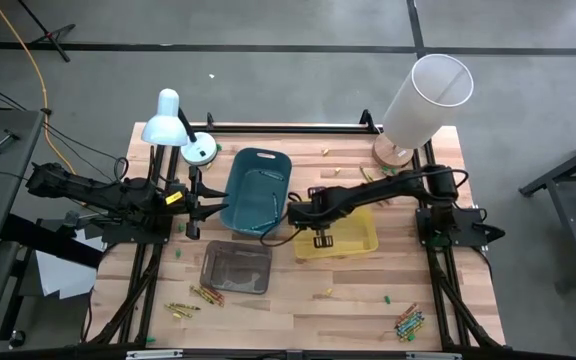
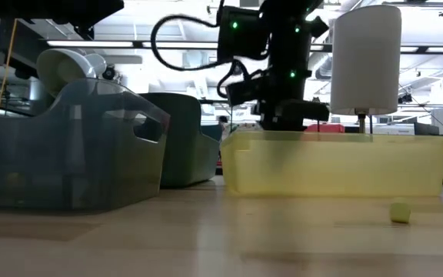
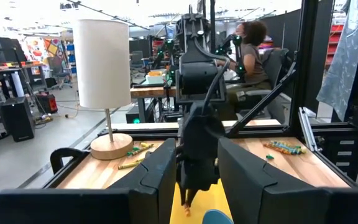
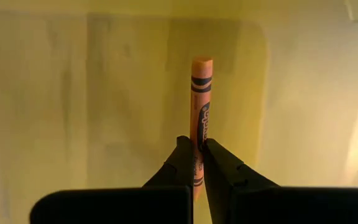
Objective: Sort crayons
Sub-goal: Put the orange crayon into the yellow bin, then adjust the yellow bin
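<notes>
My right gripper hangs over the yellow bin, pointing steeply down, shut on an orange crayon. In the low view it stands just behind the bin's near wall. The left wrist view shows the crayon's end below the fingers. My left gripper waits open at the table's left, level, beside the teal bin. Loose crayons lie in small heaps near the front edge. My right gripper pinches the orange crayon between its two fingers, on the wrapped part near one end. The fingers come from above, slanting steeply down, and lie along the crayon. The rest of the crayon sticks out past the fingertips toward the yellow bin's floor.
A clear grey bin stands near the front left. A white cylinder lamp stands at the far right corner with a few crayons by its base, and a white desk lamp at the far left. A small yellowish bit lies before the yellow bin.
</notes>
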`<state>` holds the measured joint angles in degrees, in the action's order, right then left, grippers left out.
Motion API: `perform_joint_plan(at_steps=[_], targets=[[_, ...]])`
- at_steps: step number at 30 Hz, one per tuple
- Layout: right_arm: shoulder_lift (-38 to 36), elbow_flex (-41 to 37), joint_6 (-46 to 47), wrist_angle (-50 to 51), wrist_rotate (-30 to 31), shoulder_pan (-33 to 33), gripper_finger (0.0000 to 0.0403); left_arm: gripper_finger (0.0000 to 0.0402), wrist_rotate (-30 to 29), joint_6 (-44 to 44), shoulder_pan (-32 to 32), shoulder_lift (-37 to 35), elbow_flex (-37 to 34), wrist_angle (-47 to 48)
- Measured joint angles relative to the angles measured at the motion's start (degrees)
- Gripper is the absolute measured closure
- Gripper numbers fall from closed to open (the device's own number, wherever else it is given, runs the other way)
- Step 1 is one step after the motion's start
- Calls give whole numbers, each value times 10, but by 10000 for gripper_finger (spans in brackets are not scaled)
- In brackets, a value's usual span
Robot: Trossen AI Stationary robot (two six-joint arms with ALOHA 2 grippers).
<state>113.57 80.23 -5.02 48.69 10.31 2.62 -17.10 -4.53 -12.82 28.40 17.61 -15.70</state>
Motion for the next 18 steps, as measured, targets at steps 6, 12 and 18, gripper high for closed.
perform_joint_plan(at_steps=[6,12,18], targets=[[11,0,-18,0,0,-13,387,296,0,0,0,0,0,0],[12,0,-30,-3,0,-19,357,295,0,0,0,0,0,0],[12,1,-30,1,6,-12,286,295,0,0,0,0,0,0]])
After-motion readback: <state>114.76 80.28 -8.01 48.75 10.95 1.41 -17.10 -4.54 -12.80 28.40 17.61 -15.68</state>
